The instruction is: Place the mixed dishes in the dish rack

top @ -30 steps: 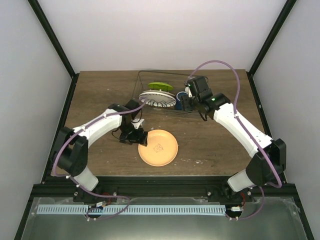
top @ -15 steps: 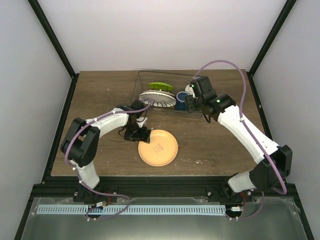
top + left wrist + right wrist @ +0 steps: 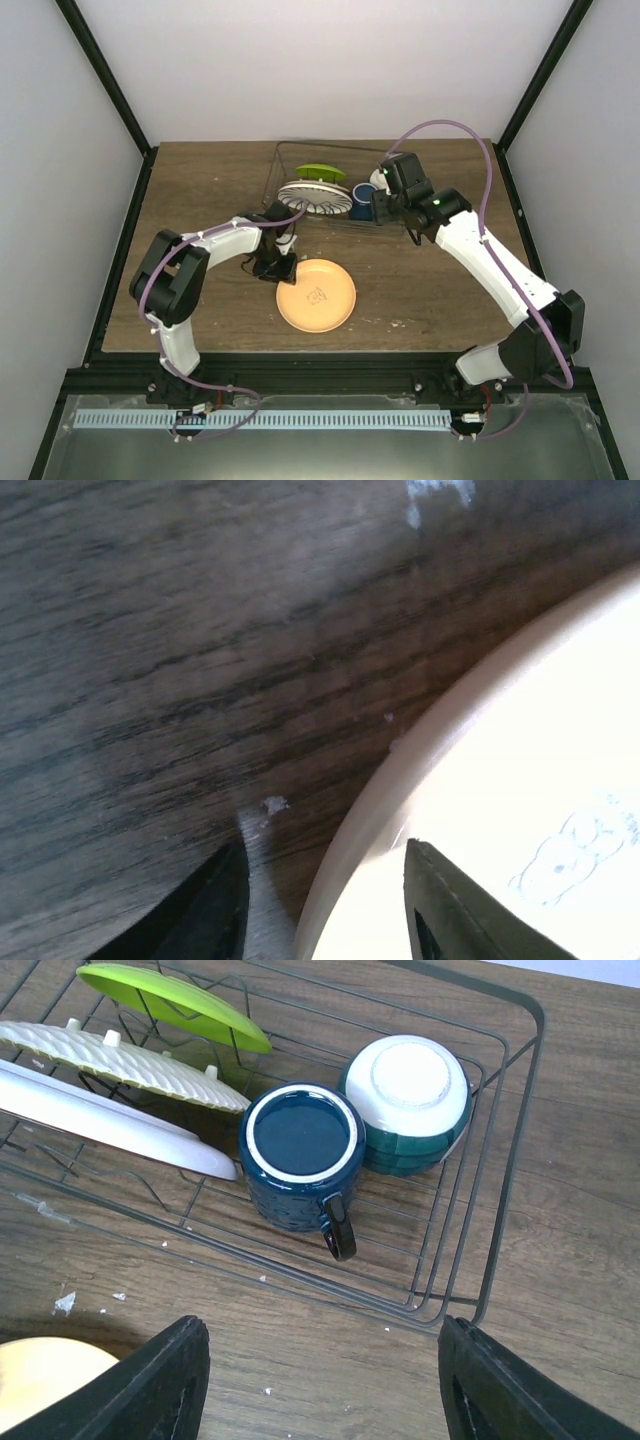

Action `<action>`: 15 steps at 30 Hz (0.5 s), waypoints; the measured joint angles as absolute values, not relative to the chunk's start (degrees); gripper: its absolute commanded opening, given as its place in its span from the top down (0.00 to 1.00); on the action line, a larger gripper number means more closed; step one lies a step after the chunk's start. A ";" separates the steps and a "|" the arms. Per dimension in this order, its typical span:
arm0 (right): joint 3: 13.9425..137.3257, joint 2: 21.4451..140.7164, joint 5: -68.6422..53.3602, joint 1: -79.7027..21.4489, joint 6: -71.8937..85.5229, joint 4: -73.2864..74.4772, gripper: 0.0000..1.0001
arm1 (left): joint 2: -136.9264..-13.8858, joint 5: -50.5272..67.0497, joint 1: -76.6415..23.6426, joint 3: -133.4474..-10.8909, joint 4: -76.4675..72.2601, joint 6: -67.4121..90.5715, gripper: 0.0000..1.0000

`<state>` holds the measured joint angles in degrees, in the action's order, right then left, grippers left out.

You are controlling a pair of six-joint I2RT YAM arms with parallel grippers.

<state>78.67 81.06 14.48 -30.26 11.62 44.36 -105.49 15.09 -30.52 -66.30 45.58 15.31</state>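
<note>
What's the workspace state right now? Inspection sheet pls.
Surface: wooden table.
Job's things: dish rack holds green plate, striped plate, mug, bowl upside down; orange plate flat on table.
Clutter: white flecks.
Grippers: left gripper straddles orange plate's rim, grip unclear; right gripper open, empty, hovers before rack.
Cables: purple cable loops on both arms.
Surroundings: white walls, black frame posts.

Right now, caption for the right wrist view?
Open right gripper hovers near the dish rack loaded with blue mug, upturned bowl, green plate.
</note>
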 measured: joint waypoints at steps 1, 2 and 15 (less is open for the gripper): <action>78.65 81.06 14.55 -30.26 11.60 44.18 0.38 | -105.62 15.07 -30.52 -66.30 45.41 15.16 0.67; 78.65 81.06 14.57 -30.26 11.55 43.94 0.38 | -105.71 14.94 -30.52 -66.30 45.17 15.11 0.72; 74.50 80.23 9.56 -30.26 11.00 41.30 0.28 | -99.94 19.77 -30.65 -62.26 43.97 12.58 1.00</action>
<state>74.50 80.23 9.56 -30.26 11.00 41.30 -99.94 19.77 -30.65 -62.26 43.97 12.58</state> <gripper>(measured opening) 0.684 0.060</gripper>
